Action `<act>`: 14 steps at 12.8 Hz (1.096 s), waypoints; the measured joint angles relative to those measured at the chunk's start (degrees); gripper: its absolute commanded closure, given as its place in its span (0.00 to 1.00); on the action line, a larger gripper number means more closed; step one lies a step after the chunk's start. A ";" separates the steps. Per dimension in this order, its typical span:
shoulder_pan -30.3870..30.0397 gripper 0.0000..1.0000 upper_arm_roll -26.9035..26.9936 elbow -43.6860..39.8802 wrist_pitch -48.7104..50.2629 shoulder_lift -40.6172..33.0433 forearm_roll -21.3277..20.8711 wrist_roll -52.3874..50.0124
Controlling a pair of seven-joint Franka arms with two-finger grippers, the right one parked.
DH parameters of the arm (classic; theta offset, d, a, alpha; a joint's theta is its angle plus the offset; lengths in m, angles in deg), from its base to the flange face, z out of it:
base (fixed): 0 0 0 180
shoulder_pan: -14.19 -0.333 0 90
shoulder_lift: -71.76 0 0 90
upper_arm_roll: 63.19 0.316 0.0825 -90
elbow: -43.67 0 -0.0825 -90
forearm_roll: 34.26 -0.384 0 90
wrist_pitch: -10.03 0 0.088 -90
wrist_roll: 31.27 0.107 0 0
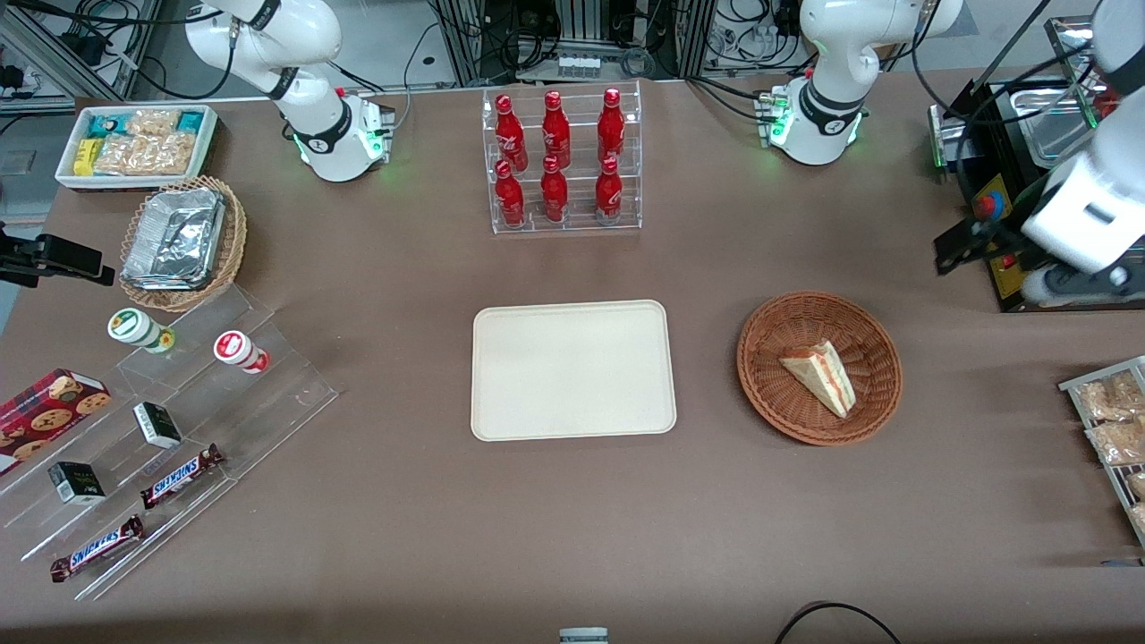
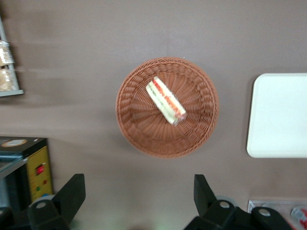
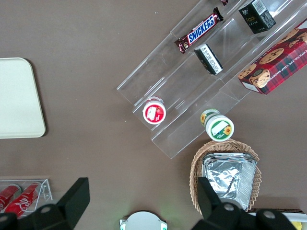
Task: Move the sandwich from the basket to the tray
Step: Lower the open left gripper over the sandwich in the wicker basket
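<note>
The sandwich [image 1: 821, 376] [image 2: 165, 100], a white bread wedge with orange-red and green filling, lies on its side in the round reddish-brown wicker basket [image 1: 760, 358] [image 2: 129, 129]. Beside the basket, toward the parked arm's end, the cream tray [image 1: 572, 369] [image 2: 280, 115] sits flat with nothing on it. My gripper [image 1: 962, 246] [image 2: 139, 196] hangs well above the table, farther from the front camera than the basket and toward the working arm's end. It is open, its two black fingers [image 2: 72, 191] spread wide with bare table between them.
A black machine with a red button [image 1: 993, 250] stands under the gripper. A wire rack of snack packets [image 1: 1109, 420] sits at the working arm's table edge. An acrylic rack of red bottles [image 1: 562, 161] stands farther back than the tray. A foil-filled tan basket [image 1: 179, 241] lies at the parked arm's end.
</note>
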 measured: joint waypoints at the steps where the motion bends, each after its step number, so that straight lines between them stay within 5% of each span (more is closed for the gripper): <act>1: 0.00 0.00 -0.78 2.91 -3.71 0.57 0.06 -2.14; 9: 0.02 0.00 -3.45 18.97 -25.77 1.69 0.15 -19.22; 14: 0.02 0.00 -4.48 21.19 -27.82 2.49 0.21 -33.05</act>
